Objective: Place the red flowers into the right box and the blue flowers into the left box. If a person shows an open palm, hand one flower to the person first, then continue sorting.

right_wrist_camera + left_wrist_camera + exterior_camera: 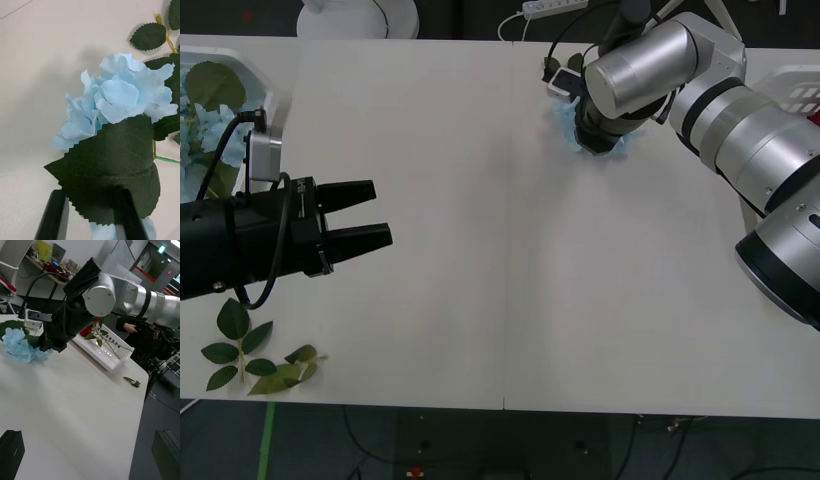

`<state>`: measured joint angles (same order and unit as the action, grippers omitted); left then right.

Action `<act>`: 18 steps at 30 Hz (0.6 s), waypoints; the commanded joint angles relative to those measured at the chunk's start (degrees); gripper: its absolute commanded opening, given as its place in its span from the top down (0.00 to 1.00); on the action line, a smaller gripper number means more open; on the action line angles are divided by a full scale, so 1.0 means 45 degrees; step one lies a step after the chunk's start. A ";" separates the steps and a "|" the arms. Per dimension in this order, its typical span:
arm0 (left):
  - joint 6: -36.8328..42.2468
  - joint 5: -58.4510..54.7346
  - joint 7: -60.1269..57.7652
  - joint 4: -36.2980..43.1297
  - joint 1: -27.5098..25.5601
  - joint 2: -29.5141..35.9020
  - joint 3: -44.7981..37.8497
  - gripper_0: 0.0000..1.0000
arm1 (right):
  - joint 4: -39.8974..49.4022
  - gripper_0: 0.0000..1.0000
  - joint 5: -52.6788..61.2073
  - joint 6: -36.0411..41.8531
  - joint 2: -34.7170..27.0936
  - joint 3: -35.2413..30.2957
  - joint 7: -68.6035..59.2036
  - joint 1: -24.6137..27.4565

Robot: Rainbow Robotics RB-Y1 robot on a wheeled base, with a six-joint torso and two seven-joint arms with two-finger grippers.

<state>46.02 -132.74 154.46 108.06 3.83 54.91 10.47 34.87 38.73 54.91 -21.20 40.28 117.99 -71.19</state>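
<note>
The right end effector [90, 217] straddles a blue flower [116, 97] on the bench [500, 250] with fingers apart — it should close on stem, not petals.

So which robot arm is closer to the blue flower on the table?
The right. Its tool is down at the blue flower at the table's far side. The left tool hovers open far away, near the left box.

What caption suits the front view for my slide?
Right gripper lowered onto a fluffy pale-blue hydrangea at the white table's far side; left gripper moves, jaws open.
</note>
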 commanded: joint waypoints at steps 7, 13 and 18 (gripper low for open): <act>-0.0227 -0.0872 0.0120 0.0576 0.1161 0.0747 0.1091 0.00 | -0.0054 1.00 0.0339 -0.0093 0.0297 0.0132 0.0538 -0.0606; -0.0227 -0.1263 0.0120 0.0557 0.1317 0.0747 0.1462 0.00 | -0.0288 1.00 0.1549 0.0688 0.0160 0.0151 0.0752 -0.0606; -0.0227 -0.1283 0.0120 0.0576 0.1317 0.0747 0.1482 0.00 | 0.0258 1.00 0.3346 0.2720 -0.0328 0.0151 0.0616 -0.0606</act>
<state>45.92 -137.55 154.46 108.37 7.68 55.81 16.65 33.49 50.82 63.01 -21.26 40.49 119.10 -71.19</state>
